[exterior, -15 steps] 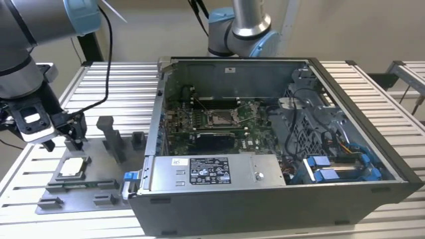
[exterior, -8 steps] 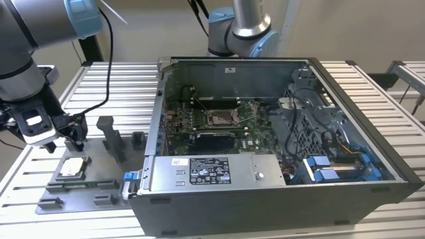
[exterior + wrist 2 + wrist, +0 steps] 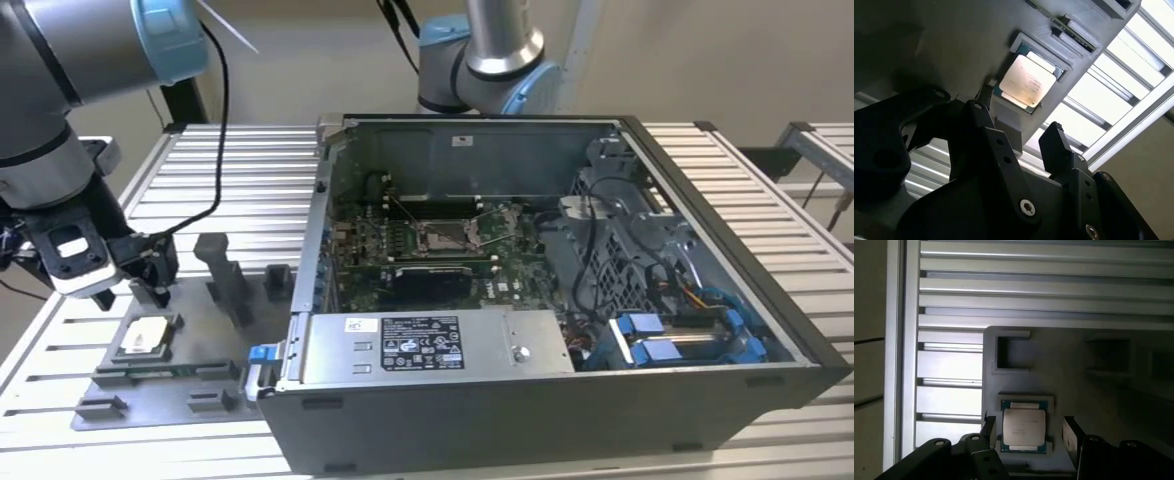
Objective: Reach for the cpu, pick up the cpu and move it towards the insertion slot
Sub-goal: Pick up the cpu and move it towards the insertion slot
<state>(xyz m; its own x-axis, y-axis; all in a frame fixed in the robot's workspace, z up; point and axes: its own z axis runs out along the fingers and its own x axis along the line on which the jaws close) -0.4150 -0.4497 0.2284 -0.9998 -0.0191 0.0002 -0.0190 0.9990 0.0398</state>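
Hovering low over the cpu point(image 3: 144, 336), the gripper point(image 3: 131, 297) has its black fingers point(image 3: 1071, 436) spread well apart and nothing between them. In the first wrist view the gripper point(image 3: 1029, 434) lines up with the chip: one finger stands off each opposite side of the cpu point(image 3: 1024, 427), wider than the chip. Contact cannot be told from that view. In the exterior view the fingertips sit just above the chip, apart from it. In the second wrist view the gripper point(image 3: 1016, 117) shows the same open gap, with the cpu point(image 3: 1026, 82) beyond the tips.

The cpu lies flat, pale face up, in a square pocket point(image 3: 1049, 401) of the grey fixture plate point(image 3: 200, 375). An empty square recess point(image 3: 1010, 354) sits near it on the same plate, and upright grey posts point(image 3: 220, 275) stand beside it.

The plate lies on the slatted metal table point(image 3: 227, 160), at the exterior view's left of the open computer case point(image 3: 534, 420). The insertion slot point(image 3: 443, 235) is inside the case on the green circuit board point(image 3: 507, 280), well apart from the gripper and cpu.
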